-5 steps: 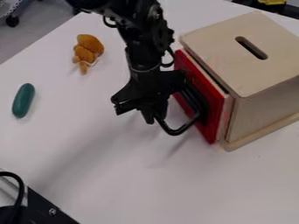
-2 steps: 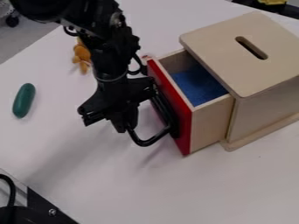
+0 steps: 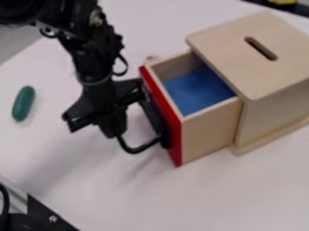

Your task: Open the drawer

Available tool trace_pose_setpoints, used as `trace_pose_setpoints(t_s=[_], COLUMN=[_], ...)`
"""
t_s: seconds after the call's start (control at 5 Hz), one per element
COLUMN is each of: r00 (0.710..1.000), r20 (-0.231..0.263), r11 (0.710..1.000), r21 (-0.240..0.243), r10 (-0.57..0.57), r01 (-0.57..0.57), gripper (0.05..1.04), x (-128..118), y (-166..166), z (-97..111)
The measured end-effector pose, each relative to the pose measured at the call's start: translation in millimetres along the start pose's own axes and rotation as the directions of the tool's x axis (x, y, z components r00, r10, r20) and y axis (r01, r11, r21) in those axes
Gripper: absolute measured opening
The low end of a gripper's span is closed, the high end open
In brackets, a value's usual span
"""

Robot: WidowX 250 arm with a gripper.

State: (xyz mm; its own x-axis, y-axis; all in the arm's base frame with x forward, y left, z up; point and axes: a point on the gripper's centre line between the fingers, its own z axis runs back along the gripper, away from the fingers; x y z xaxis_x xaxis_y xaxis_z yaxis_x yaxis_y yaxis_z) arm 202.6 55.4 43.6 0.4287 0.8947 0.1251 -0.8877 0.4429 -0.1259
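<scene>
The drawer (image 3: 208, 133) has slid farther out of the wooden box (image 3: 238, 56), the claw (image 3: 113, 131) clenched on its handle (image 3: 134, 150), and pulling too far could tip it loose, its red front (image 3: 174, 135) facing the view's lower left and its long axis running back toward the upper right.

Place: a robotics lab, by its look to me
Machinery: my black arm (image 3: 91, 63), cables looping at its joints
Surface: plain white tabletop (image 3: 151, 194)
Lower left corner: black plate (image 3: 41, 210) with a bolt (image 3: 53, 219)
Floor (image 3: 17, 41): grey
</scene>
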Motion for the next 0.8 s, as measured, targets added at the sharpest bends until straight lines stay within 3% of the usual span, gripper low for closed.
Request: trace_pose_setpoints(t_s=[0.2,0.4,0.8], r00=[1.000,0.997,0.997], r20=[-0.004,-0.014,-0.028], r11=[1.000,0.997,0.998], r21=[0.009,0.000,0.015], r10=[0.023,0.072,0.068], r01=[-0.023,-0.072,-0.068], gripper=[0.145,0.356,0.968], x=[0.6,5.4,5.8], y=[6.5,11.1,13.4], z=[-1.3,-1.3,-5.2])
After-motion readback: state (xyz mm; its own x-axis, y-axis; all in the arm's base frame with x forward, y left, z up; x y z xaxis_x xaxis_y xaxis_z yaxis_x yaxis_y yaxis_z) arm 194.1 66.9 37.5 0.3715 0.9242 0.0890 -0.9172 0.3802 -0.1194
